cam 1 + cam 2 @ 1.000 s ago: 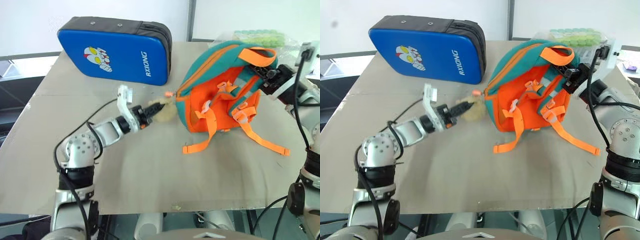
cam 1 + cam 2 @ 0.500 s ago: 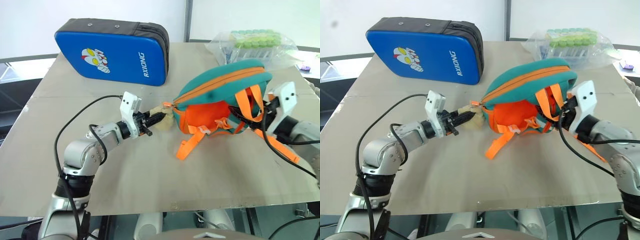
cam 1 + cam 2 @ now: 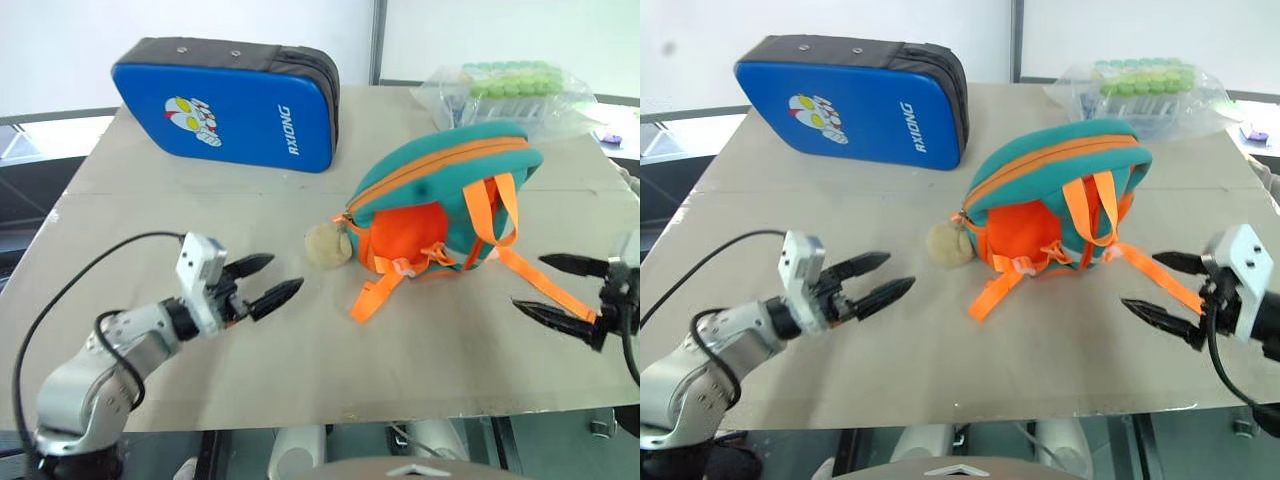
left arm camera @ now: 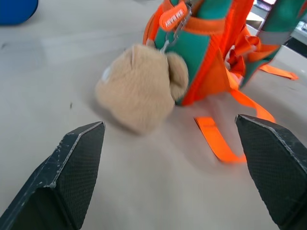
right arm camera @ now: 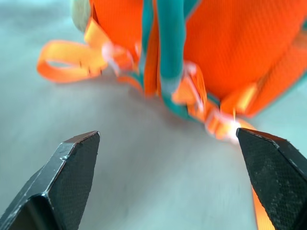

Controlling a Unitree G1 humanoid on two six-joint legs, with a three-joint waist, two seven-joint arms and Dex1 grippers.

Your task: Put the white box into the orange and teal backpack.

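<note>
The orange and teal backpack point(image 3: 440, 200) rests on the table, teal top up, its orange straps point(image 3: 372, 293) trailing toward me. A tan plush toy point(image 3: 327, 244) hangs from its left end. My left gripper point(image 3: 285, 272) is open, low over the table, a short way left of the plush toy point(image 4: 139, 88) and apart from it. To the right of the backpack my right gripper point(image 3: 529, 281) also stands open, near a strap but holding nothing. The white box is out of view.
A blue padded case point(image 3: 228, 102) with a cartoon figure lies at the back left of the table point(image 3: 300, 380). A clear bag of green-capped tubes point(image 3: 510, 85) sits at the back right, behind the backpack.
Both grippers have opened and drawn back toward me, the left off the plush toy and the right off the backpack's top. The backpack has dropped from its raised tilt onto the table.
</note>
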